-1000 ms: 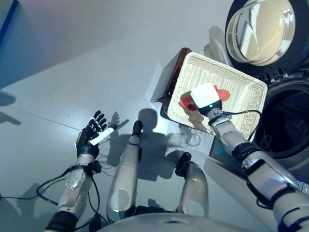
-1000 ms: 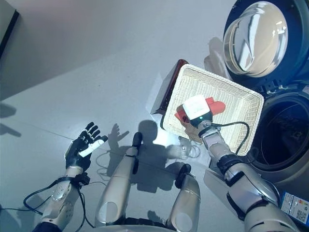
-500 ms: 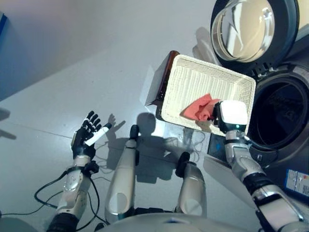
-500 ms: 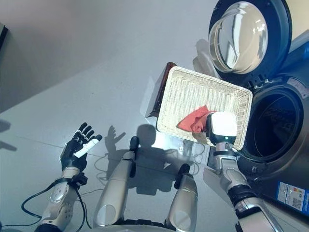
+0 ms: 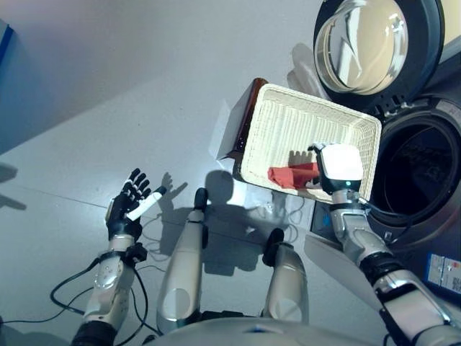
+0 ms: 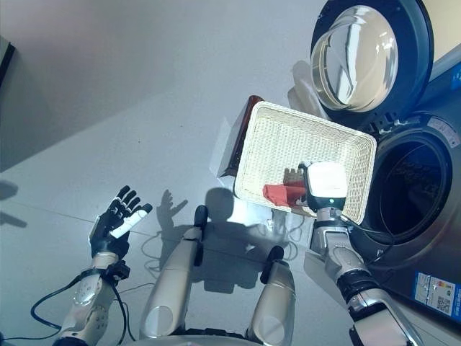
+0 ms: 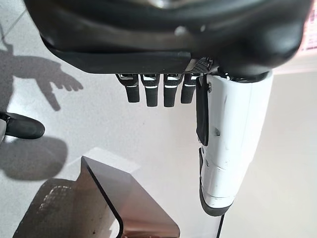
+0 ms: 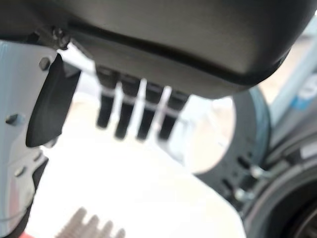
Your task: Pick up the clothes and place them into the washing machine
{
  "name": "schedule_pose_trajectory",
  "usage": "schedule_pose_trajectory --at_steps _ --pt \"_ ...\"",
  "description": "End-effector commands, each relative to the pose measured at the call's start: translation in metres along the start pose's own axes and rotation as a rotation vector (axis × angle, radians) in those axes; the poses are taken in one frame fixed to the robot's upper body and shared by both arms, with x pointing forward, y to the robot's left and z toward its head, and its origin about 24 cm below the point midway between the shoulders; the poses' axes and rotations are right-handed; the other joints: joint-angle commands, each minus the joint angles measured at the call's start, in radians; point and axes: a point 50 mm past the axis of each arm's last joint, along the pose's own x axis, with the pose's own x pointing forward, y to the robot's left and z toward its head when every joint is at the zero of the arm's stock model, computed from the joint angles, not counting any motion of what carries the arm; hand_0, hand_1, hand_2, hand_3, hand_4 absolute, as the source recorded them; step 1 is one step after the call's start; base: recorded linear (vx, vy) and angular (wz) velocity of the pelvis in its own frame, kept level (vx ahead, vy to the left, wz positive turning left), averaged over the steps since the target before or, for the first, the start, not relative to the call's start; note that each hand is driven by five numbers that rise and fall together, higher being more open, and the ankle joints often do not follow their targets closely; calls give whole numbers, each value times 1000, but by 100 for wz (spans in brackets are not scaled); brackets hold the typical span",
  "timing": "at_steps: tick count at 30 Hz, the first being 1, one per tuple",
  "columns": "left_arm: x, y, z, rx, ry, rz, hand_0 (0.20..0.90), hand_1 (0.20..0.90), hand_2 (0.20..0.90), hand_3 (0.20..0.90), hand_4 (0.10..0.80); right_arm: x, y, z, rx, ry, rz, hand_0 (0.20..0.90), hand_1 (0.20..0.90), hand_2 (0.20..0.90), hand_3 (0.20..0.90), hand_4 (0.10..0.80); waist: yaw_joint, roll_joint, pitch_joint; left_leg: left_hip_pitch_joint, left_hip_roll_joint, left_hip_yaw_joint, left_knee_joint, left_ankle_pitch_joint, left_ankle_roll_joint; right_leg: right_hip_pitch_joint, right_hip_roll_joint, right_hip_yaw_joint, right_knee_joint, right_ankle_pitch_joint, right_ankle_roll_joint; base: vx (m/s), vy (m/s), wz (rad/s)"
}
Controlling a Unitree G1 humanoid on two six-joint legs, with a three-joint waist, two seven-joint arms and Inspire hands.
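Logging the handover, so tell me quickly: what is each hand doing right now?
Left hand: open, empty, out over the floor.
Right hand: open, above the red cloth in the basket.

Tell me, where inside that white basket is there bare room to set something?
The basket is bare across its far half, toward the washer door. Its near edge is crowded: the red cloth lies there with the right hand beside it.

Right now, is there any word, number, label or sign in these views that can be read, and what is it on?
Blue sticker on the front of the washing machine, below its open door: it carries print, too small to read.
White basket, red cloth, left hand, right hand: no lettering visible.
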Motion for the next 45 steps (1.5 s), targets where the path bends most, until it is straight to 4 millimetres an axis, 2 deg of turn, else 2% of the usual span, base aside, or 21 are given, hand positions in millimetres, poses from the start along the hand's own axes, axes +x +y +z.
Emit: schedule_pose_trajectory --at_steps 1,11,18,20,21,22,25,31,36,45 --pt "-7 6 17 21 -123 9 900 900 900 900 800 12 -13 -10 -73 -8 -95 900 900 900 900 800 2 -6 -79 -34 33 -21 105 -106 -59 -40 -22 21 -135 210 1 0 0 0" --pt "-7 6 18 26 -131 10 900 900 900 900 800 18 -16 -2 -71 -39 -105 900 900 900 900 800 7 -8 -79 -40 30 -24 105 -106 -58 -44 -25 17 -134 212 0 0 0 0" --pt "-7 8 21 24 -136 1 900 900 900 900 800 22 -10 -2 -209 -105 -39 900 900 900 900 800 14 -9 -75 -50 30 -24 117 -108 -61 -50 -28 16 -124 210 -1 -5 0 0" --pt "-7 6 20 28 -127 -23 900 900 900 900 800 29 -8 14 -289 -214 -2 900 900 900 900 800 23 -7 -65 -57 27 -24 126 -108 -63 -56 -28 18 -121 210 -3 -30 1 -2" --pt "-7 6 20 27 -128 -22 900 900 900 900 800 30 -8 14 -289 -216 -2 900 900 900 900 800 21 -7 -64 -57 27 -25 126 -109 -63 -57 -28 18 -120 210 -3 0 0 0" --pt "-8 4 20 29 -123 -38 900 900 900 900 800 35 -7 27 -316 -283 15 900 900 900 900 800 30 -4 -56 -61 26 -27 129 -107 -63 -61 -27 17 -114 207 -4 0 0 0" --pt "-9 2 18 28 -110 -46 900 900 900 900 800 41 -3 47 -314 -323 40 900 900 900 900 800 42 0 -46 -67 26 -31 130 -103 -64 -64 -27 12 -108 204 -6 0 0 0" --pt "-7 -1 17 21 -102 -54 900 900 900 900 800 46 9 69 -365 -353 121 900 900 900 900 800 65 6 -37 -77 21 -37 129 -97 -66 -68 -29 5 -99 198 -8 -10 -4 6" --pt "-6 -3 16 28 -95 -65 900 900 900 900 800 48 18 71 -429 -304 202 900 900 900 900 800 82 17 -27 -92 14 -39 140 -97 -66 -80 -33 1 -83 198 -10 -21 1 2" --pt "-7 2 17 48 -87 -52 900 900 900 900 800 54 16 65 -535 -302 244 900 900 900 900 800 86 24 -2 -125 9 -46 212 -123 -68 -109 -37 10 -11 168 -19 -19 2 8"
